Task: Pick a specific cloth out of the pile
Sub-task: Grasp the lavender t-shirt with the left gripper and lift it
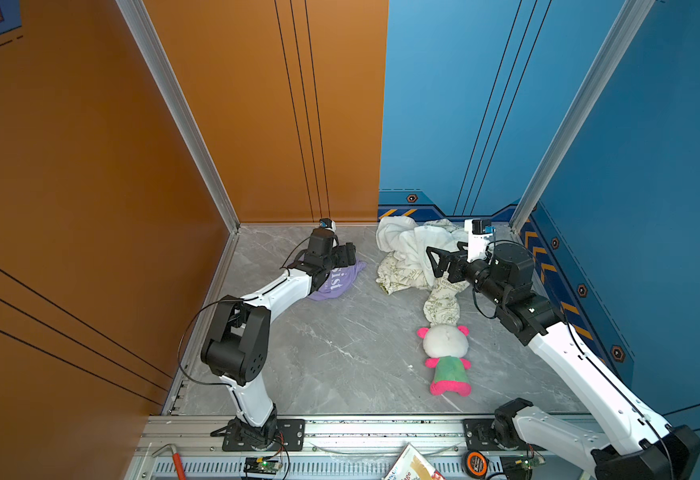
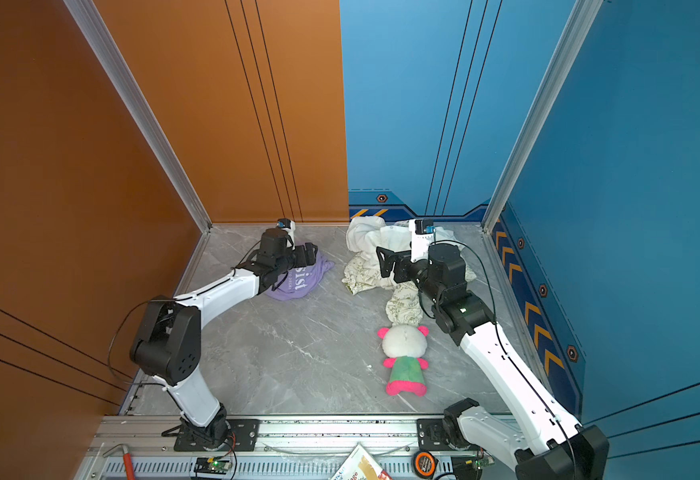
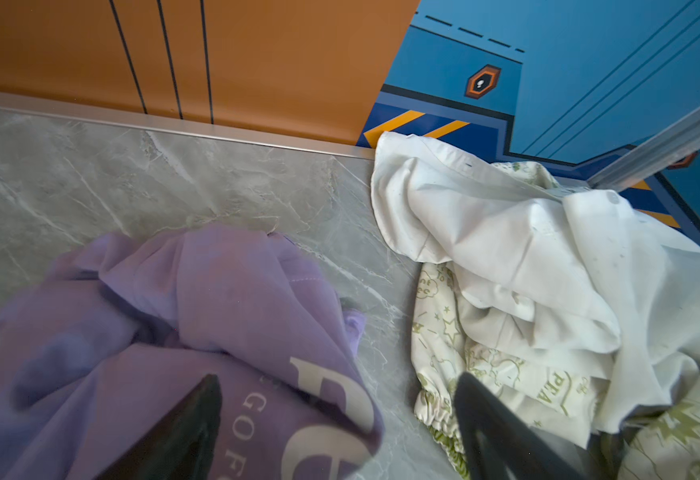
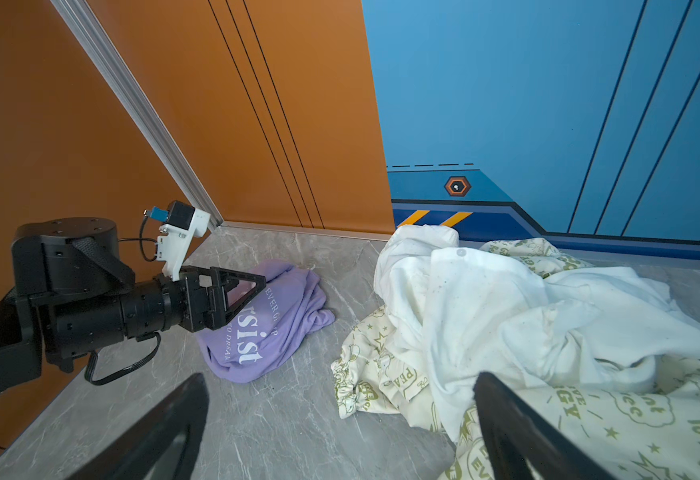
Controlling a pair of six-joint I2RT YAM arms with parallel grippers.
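Crumpled lilac-purple T-shirt with white lettering (image 1: 331, 289) is found on grey marbled tabletop (image 1: 340, 345), just beneath left claw (image 3: 340, 375), long axis judged along its reach. Jaws spread wide, nothing clamped. Right claw (image 1: 433, 262), also spread, is held farther off over white-and-cream fabric pile (image 1: 404, 249).

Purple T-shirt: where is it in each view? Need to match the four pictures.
In a top view: T-shirt on the table, left of centre.
In a top view: T-shirt, same spot.
Left wrist: T-shirt close up, lettering showing.
Right wrist: T-shirt farther off, lettering readable.
Shared landmark: white cloth beside it, in all four.
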